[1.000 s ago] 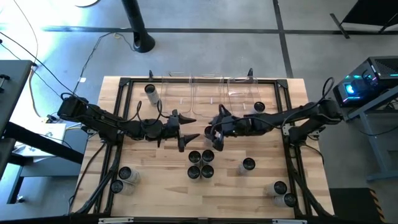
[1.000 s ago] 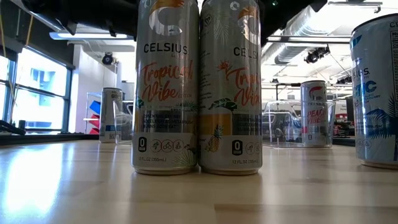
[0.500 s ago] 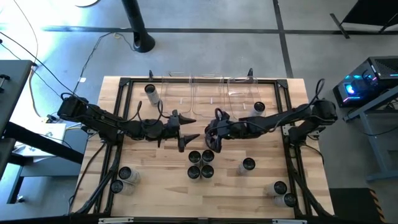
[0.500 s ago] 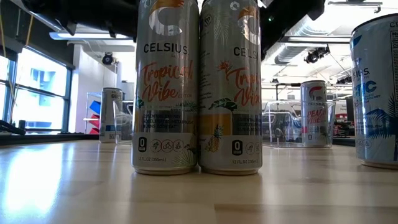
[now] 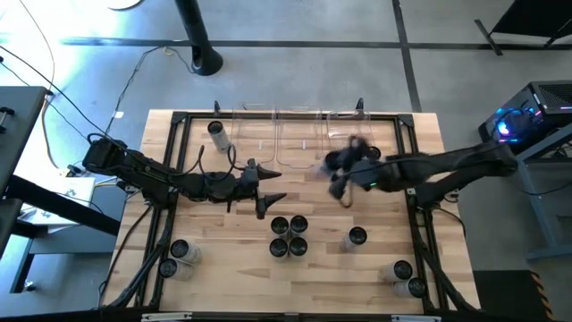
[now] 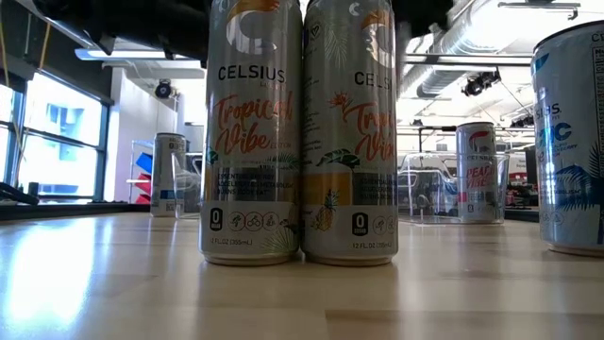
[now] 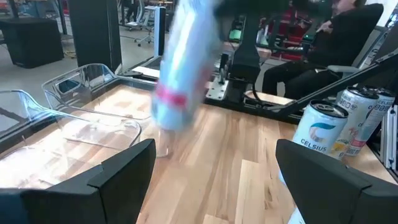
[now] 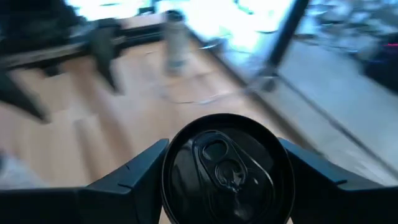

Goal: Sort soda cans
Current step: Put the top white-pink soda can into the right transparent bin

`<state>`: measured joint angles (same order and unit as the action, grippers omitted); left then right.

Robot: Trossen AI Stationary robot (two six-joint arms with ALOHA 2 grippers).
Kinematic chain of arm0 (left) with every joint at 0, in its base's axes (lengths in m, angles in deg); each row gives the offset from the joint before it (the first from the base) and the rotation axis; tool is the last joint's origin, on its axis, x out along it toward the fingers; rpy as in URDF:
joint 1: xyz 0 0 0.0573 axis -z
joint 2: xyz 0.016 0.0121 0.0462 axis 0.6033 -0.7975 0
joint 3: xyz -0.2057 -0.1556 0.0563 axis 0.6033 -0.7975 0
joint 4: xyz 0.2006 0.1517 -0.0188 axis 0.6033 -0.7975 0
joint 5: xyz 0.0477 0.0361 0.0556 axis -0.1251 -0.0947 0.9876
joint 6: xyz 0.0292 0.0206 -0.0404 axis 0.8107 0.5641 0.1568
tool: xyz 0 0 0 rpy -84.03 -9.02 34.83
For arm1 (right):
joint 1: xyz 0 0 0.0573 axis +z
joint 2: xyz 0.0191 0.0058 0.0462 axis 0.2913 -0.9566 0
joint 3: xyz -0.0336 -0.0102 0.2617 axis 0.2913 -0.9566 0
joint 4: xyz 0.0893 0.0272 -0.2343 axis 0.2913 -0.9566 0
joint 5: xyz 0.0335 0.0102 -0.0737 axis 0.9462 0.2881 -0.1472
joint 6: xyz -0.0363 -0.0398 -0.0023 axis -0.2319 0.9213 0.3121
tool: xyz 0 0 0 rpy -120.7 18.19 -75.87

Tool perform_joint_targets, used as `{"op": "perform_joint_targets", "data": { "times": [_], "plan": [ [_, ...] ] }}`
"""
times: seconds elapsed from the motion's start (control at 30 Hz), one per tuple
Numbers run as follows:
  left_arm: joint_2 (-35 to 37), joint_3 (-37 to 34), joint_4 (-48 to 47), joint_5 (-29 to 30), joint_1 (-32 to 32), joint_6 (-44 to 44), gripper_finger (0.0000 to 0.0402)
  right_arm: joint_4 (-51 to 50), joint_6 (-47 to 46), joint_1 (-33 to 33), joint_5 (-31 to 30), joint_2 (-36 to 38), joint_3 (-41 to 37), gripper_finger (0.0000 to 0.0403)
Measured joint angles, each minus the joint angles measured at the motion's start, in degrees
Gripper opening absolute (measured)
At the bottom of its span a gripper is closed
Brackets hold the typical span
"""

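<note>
Dark fingers (image 8: 134, 171) of right gripper (image 8: 227, 180) clamp round-topped can (image 8: 227, 171).

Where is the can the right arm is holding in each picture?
High view: the held can is a blur at the right gripper, mid-table, near the clear bins.
Low view: not in it; I cannot pick it out.
Left wrist view: the blurred can hangs in the air above the table.
Right wrist view: its dark top sits between the fingers.
Shared landmark: the clear bins, also seen in the left wrist view.
</note>
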<state>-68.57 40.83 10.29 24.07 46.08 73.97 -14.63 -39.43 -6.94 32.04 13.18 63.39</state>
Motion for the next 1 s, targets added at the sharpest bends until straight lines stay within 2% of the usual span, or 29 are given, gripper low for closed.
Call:
{"op": "perform_joint_targets", "data": {
  "times": [0.13,0.2,0.27,0.53,0.73,1.0],
  "plan": [
    [-0.01,0.00,-0.02,0.00,0.00,0.00,0.0328,-11.84,-4.75,-1.25,-7.22,6.29,0.00,0.0238],
    [-0.01,0.00,0.03,0.00,0.00,-0.02,0.0328,-16.27,-7.60,-2.78,-8.17,8.23,-0.79,0.0238],
    [0.00,0.00,0.20,0.00,0.00,0.00,0.0328,-16.30,-8.02,-4.36,-7.79,9.66,-3.15,0.0238],
    [-0.01,0.00,0.24,0.00,0.00,0.00,0.0328,-7.31,-5.47,-11.88,0.93,10.38,-13.19,0.0238],
    [-0.01,0.00,0.24,0.02,0.00,-0.02,0.0328,-3.02,-3.99,-17.94,8.95,10.37,-16.64,0.0238],
    [-0.01,0.00,0.27,0.02,0.00,-0.02,0.0328,1.75,-3.88,-22.13,14.37,10.07,-22.05,0.0238]
  ]
}}
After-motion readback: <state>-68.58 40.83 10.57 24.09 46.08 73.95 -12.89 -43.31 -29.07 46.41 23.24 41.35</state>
